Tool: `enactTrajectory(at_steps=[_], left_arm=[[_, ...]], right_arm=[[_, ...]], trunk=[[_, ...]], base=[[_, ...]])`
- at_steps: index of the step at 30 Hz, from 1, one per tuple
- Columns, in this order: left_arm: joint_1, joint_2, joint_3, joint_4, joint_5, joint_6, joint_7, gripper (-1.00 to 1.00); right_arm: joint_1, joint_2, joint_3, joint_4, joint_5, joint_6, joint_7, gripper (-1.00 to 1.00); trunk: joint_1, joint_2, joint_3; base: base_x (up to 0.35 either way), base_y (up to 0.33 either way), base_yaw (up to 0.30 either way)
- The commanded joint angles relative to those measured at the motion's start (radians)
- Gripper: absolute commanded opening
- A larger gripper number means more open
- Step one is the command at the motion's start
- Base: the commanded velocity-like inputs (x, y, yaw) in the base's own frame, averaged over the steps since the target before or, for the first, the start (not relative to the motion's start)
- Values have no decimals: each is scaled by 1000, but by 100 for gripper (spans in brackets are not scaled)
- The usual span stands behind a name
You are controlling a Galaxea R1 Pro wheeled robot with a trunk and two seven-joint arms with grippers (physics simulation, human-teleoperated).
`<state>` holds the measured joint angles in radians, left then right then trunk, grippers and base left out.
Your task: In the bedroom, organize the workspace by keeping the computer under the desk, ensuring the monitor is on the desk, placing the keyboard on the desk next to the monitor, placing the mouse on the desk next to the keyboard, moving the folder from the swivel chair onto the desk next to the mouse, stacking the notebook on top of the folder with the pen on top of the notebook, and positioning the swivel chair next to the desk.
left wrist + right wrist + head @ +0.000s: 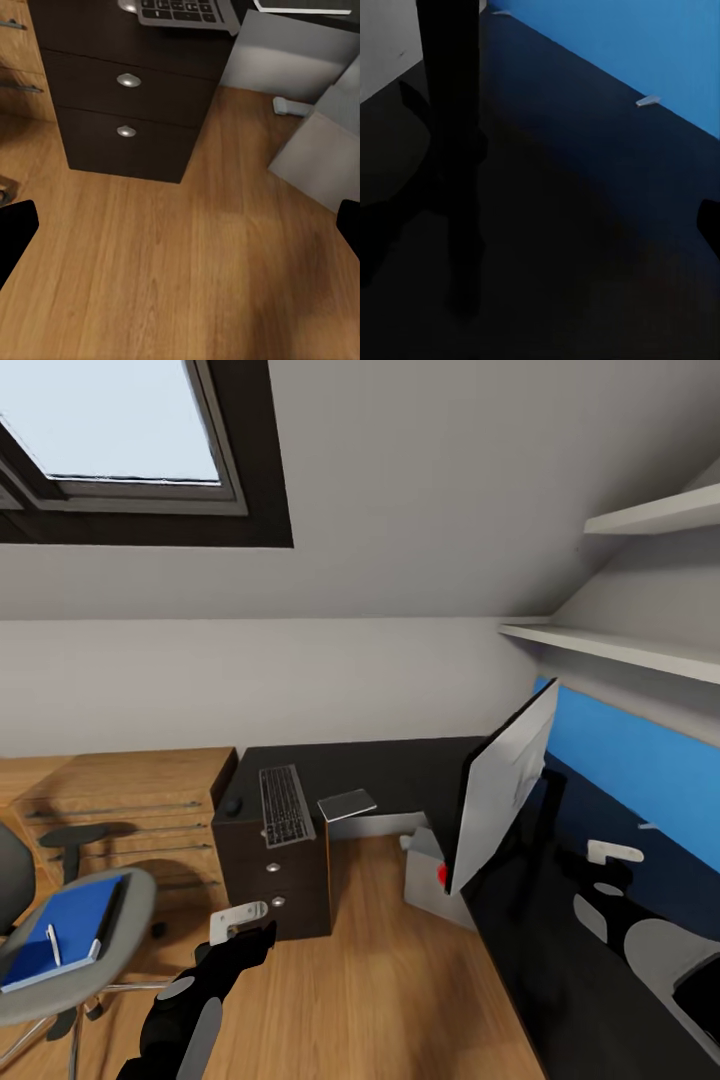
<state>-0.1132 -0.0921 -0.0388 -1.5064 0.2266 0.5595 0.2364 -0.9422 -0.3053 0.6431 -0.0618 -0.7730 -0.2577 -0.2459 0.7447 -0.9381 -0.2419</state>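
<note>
We are holding our left gripper (240, 925) low over the wooden floor (187, 262) in front of the drawer unit (275, 870), fingers spread and holding nothing. Our right gripper is hanging over the glossy black desk (590, 960) near the monitor's stand (450, 150); both fingertips are peeking in at the picture's opposite edges, so we can tell it is spread.

The monitor (505, 790) is standing on the desk's right wing. The keyboard (285, 805) and mouse (232, 807) are lying at the far left end, above the drawers, well apart from the monitor. The blue folder (65, 930) is resting on the swivel chair (40, 980) with a white pen (53, 943) and a dark notebook (108, 920) along its far edge. The grey computer (430, 875) is sitting under the desk.

We are judging the main risks to be our right arm bumping the monitor stand and tipping the screen, and the pen rolling off if we are lifting the folder tilted. The chair, on castors, may roll away when pressed.

The room is an attic bedroom with a skylight (120, 430), sloped grey walls, white shelves (620, 645) and low wooden shelving (120, 810).
</note>
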Motion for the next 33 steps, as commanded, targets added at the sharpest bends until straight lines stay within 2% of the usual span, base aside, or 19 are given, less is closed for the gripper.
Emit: enactTrajectory(at_steps=[1, 20, 33], left_arm=[[-1, 0, -1, -1, 11, 3, 9, 100], [0, 0, -1, 0, 11, 4, 9, 100], [0, 0, -2, 0, 11, 5, 9, 100]], right_arm=[[0, -1, 9, -2, -8, -2, -4, 100], [0, 1, 10, -9, -6, -10, -3, 100], [0, 1, 14, -1, -6, -9, -1, 100]], trunk=[[0, -1, -1], [0, -1, -1], [0, -1, -1]], base=[[159, 1, 0], [27, 0, 0], [164, 0, 0]])
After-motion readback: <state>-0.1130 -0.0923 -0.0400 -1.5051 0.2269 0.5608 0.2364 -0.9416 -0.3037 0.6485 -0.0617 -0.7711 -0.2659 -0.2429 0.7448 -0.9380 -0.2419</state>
